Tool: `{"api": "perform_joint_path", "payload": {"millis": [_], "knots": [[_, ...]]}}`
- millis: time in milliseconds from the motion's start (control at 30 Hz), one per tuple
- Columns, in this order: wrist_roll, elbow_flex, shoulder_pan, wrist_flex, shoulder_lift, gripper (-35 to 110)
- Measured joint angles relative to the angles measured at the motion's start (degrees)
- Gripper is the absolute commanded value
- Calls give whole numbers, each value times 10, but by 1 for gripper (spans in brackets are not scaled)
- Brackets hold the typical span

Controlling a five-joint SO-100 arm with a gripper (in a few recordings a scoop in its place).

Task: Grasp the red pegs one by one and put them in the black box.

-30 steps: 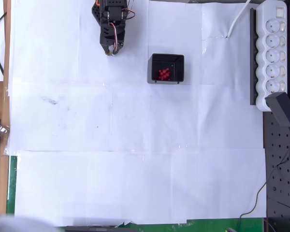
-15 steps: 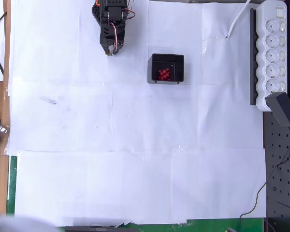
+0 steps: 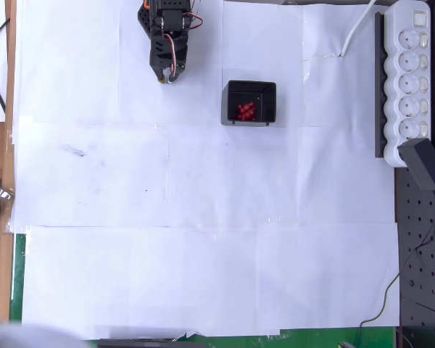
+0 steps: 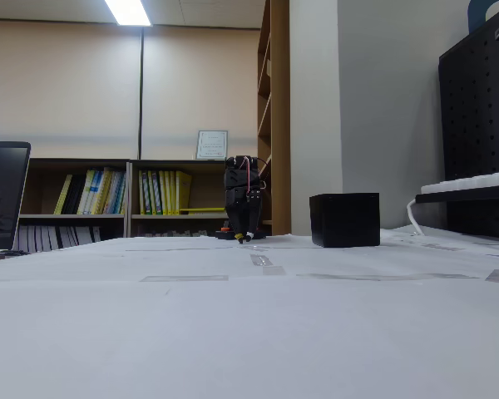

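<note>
White paper-covered table: red pegs (image 3: 246,111) clustered inside black box (image 3: 250,102), likely light, rigid, best pinched across the rounded head; gripper (image 3: 165,75) parked apart, jaw state indiscernible.

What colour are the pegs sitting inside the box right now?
Red: the red pegs lie clustered in the black box, clearest in the overhead view.
</note>
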Motion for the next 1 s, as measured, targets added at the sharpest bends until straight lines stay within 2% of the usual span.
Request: {"api": "perform_joint_path", "payload": {"millis": [300, 667, 1000], "knots": [[-3, 0, 0, 0, 0, 0], [-89, 0, -28, -9, -1, 0], [-94, 0, -29, -11, -1, 0]]}}
